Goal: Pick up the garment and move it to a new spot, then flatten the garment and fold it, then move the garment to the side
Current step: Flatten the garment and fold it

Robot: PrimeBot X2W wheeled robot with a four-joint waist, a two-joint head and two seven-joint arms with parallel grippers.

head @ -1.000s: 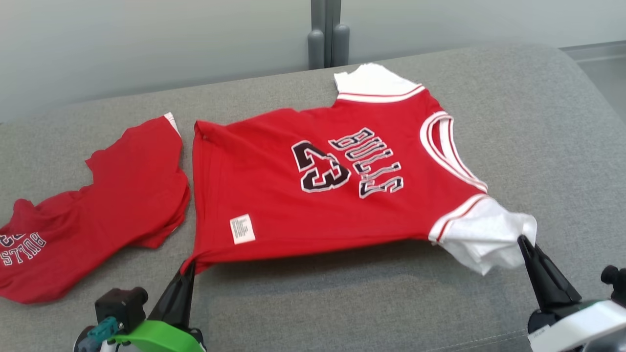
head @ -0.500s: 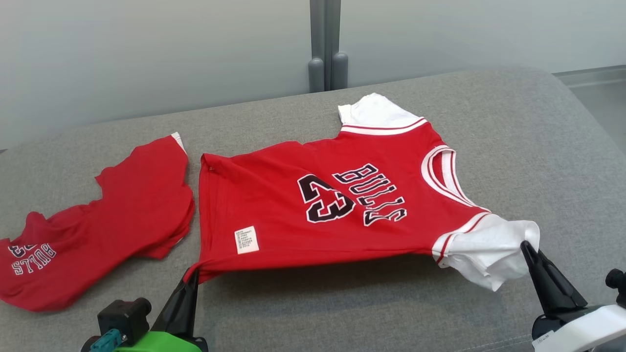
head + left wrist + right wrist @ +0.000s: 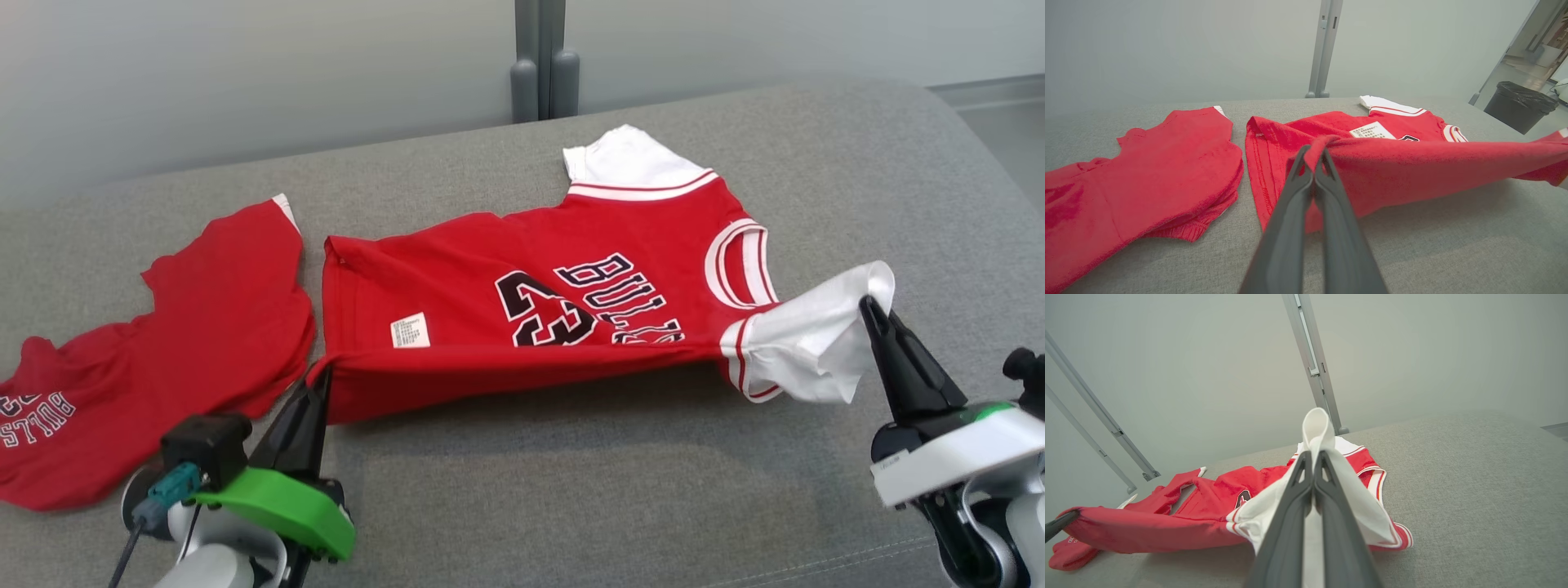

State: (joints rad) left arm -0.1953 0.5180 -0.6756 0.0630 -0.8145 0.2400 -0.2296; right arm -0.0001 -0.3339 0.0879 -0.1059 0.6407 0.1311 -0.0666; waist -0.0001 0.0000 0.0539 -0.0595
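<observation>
The left gripper (image 3: 322,374) pinches the red shirt (image 3: 457,278) at its near bottom corner. The right gripper (image 3: 866,303) pinches its white sleeve (image 3: 804,343), held up.

Matt red cloth garment (image 3: 457,278) on rough grey woven cushion (image 3: 571,506)

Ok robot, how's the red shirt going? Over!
Left gripper shut on jersey hem corner. Right gripper shut on white sleeve. Near edge lifted off couch. Second red shirt alongside, apart.

I see the red fabric jersey (image 3: 457,278) with white sleeves and black BULLS 23 lettering mid-frame, upper half lying flat, lower edge lifted taut.
</observation>
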